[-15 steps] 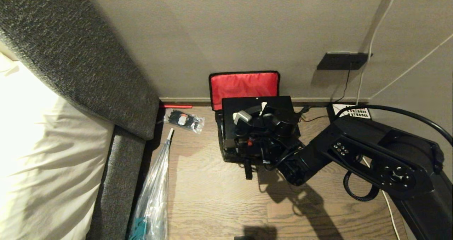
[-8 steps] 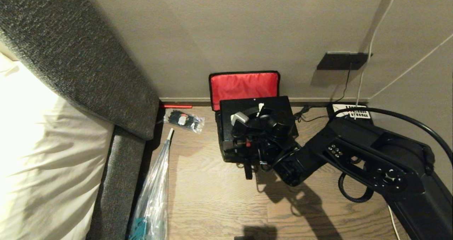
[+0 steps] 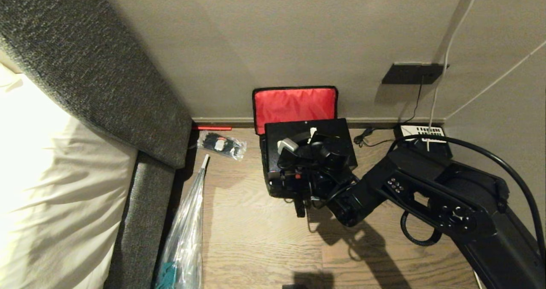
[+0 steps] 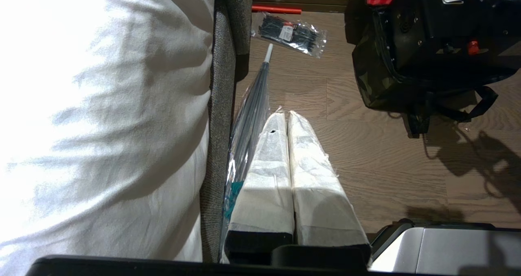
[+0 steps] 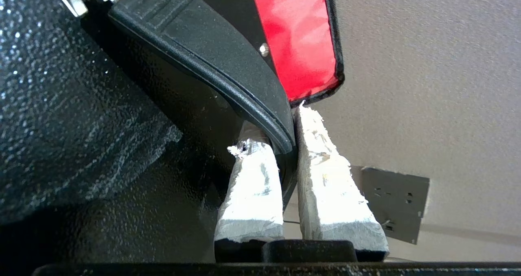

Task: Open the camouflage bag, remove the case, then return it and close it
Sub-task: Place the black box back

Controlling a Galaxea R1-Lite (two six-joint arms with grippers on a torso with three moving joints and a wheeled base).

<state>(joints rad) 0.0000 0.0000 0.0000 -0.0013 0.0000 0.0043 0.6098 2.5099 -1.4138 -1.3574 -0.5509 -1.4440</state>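
The camouflage bag stands open on the wooden floor against the wall, its red-lined lid propped up behind it. The black case sits over the bag's opening, hiding the inside. My right gripper is on top of the case. In the right wrist view that gripper is shut on the case's curved black handle, with the case's textured face beside it. My left gripper hangs parked and shut beside the bed, holding nothing; the bag's camouflage side shows there.
A clear packet of black ties lies left of the bag. A wrapped umbrella leans along the grey bed frame with white bedding. A wall socket, cables and a black-and-white box are at the right.
My right arm has shifted slightly left, carrying the case with it; the case now sits a little further left and lower over the bag. The grip is unchanged.
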